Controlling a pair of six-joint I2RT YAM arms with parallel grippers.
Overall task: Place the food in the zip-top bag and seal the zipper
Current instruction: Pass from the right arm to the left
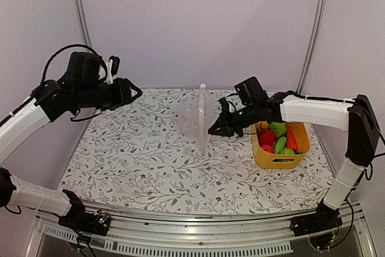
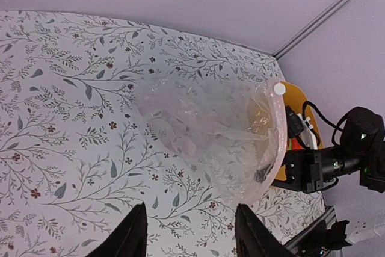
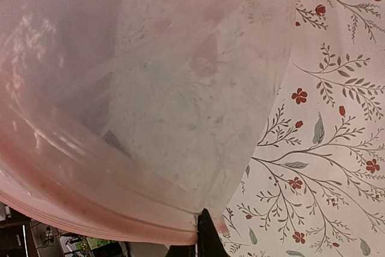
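Note:
The clear zip-top bag (image 1: 198, 118) stands on edge mid-table, empty as far as I can see. My right gripper (image 1: 218, 128) is shut on its rim; in the right wrist view one dark finger (image 3: 207, 240) pinches the bag (image 3: 168, 106) beside the pinkish zipper strip (image 3: 90, 209). My left gripper (image 1: 136, 91) hangs open, high at the left and apart from the bag. In its own view the bag (image 2: 210, 130) lies beyond the gripper (image 2: 189, 239), with nothing between the fingers. The food (image 1: 278, 138) sits in the yellow basket (image 1: 277, 162): red balls, green pieces and an orange-red carrot.
The basket stands at the right of the flowered tablecloth (image 1: 132, 161), just below my right forearm (image 1: 313, 111). A purple wall and two metal posts (image 1: 78, 4) close the back. The basket's orange rim (image 2: 299, 103) shows behind the bag in the left wrist view.

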